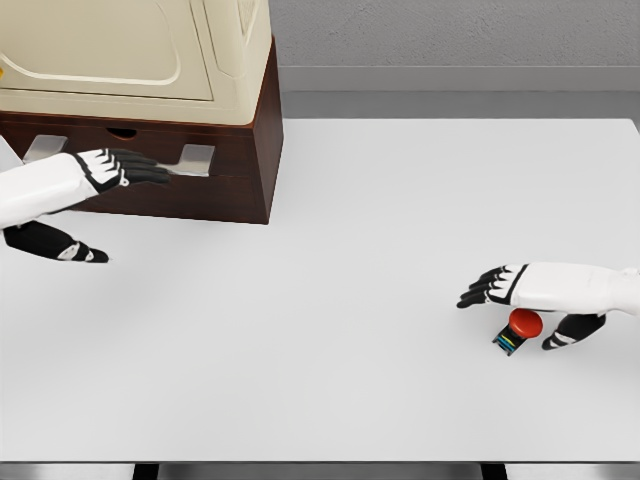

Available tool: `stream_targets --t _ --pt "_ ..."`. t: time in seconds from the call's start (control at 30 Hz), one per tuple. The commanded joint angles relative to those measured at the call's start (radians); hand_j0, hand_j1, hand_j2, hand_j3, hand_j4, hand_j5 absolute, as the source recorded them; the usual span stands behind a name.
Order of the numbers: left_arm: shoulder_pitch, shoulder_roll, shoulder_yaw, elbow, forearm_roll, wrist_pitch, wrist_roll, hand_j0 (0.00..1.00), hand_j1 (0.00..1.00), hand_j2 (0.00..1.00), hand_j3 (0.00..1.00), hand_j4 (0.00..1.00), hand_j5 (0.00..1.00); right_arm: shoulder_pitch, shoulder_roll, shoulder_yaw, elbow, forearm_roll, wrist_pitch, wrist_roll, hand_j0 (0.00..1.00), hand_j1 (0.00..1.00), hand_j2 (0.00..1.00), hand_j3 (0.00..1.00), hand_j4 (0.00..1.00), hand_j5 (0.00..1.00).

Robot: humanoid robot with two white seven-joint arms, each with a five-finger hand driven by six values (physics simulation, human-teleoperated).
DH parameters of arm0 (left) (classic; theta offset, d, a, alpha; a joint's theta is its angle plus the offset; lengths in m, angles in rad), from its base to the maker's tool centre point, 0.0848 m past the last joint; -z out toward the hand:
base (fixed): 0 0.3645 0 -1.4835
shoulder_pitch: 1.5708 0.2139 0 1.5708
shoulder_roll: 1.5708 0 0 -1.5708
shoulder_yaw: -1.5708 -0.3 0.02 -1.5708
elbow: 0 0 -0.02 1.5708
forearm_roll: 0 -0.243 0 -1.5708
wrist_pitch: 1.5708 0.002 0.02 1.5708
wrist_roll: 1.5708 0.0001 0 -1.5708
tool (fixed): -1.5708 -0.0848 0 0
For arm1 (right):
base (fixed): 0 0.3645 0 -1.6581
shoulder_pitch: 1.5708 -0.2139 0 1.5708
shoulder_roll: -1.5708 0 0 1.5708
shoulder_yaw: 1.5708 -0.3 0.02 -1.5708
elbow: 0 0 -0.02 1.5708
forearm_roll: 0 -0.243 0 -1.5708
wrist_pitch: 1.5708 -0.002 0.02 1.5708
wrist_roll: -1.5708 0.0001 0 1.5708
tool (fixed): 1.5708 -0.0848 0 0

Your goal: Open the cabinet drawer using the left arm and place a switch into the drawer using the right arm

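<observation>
1. You have one switch (519, 329) on the table (350, 300), one dark brown cabinet (245, 150) at the far left, one cream-coloured appliance (150, 50) sitting on top of that cabinet, and two hands in view.
2. On the cabinet front you can count one wide pale metal handle: one (194, 159) end near the right end of the drawer face and the other near the left end, partly behind the left arm.
3. You will find no readable writing, brand or label on any of these things.
4. The switch shows a round red button top, a dark body below it, and a small band of blue and yellow at its lower end. It lies tilted on the white tabletop at the near right, well apart from the cabinet.
5. Your right hand (500, 287) hovers just over the switch, fingers stretched out and pointing left, thumb hanging down on the switch's right side; nothing is clasped in it.
6. Your left hand (125, 168) is at the drawer face, its dark fingers extended toward the right-hand end of the handle and reaching it; you cannot tell from here whether they have closed on it.
7. The drawer front sits flush with the cabinet.
</observation>
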Motion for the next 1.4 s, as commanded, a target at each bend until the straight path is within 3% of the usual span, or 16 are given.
stream_targets --t 0.0,0.2,0.37,0.67,0.97,1.03,1.2,1.37 --pt "0.0 0.04 -0.002 0.003 0.06 0.001 0.001 1.0 1.0 1.0 1.0 1.0 1.0 0.0 0.0 -0.001 0.0 -0.007 0.002 0.001 1.0 1.0 1.0 1.0 1.0 1.0" --pt "0.0 0.05 -0.011 0.02 0.093 0.001 -0.004 1.0 1.0 1.0 1.0 1.0 1.0 0.002 -0.002 -0.001 0.0 -0.007 0.002 0.004 1.0 1.0 1.0 1.0 1.0 1.0" --pt "0.0 0.045 -0.014 0.049 0.139 0.001 -0.058 1.0 1.0 1.0 1.0 1.0 1.0 0.02 0.004 -0.001 -0.002 -0.007 0.002 0.004 1.0 1.0 1.0 1.0 1.0 1.0" --pt "-0.003 -0.004 -0.011 0.075 0.142 0.001 -0.076 1.0 1.0 1.0 1.0 1.0 1.0 0.018 0.003 -0.001 0.0 -0.007 0.002 0.007 1.0 1.0 1.0 1.0 1.0 1.0" --pt "-0.008 -0.026 -0.004 0.144 0.144 0.001 -0.074 1.0 1.0 1.0 1.0 1.0 1.0 0.018 0.001 0.001 0.0 -0.007 0.002 0.022 1.0 1.0 1.0 1.0 1.0 1.0" --pt "-0.008 -0.064 -0.005 0.179 0.141 0.001 -0.079 1.0 1.0 1.0 1.0 1.0 1.0 0.015 0.001 -0.001 0.0 -0.007 0.002 0.028 1.0 1.0 1.0 1.0 1.0 1.0" --pt "-0.014 -0.105 -0.004 0.181 0.142 0.001 -0.147 1.0 1.0 1.0 1.0 1.0 1.0 0.017 0.003 -0.001 0.0 -0.007 0.002 0.028 1.0 1.0 1.0 1.0 1.0 1.0" --pt "-0.041 -0.122 -0.005 0.181 0.141 0.001 -0.157 1.0 1.0 1.0 1.0 1.0 1.0 0.014 0.0 -0.002 0.0 -0.007 0.002 0.028 1.0 1.0 1.0 1.0 1.0 1.0"
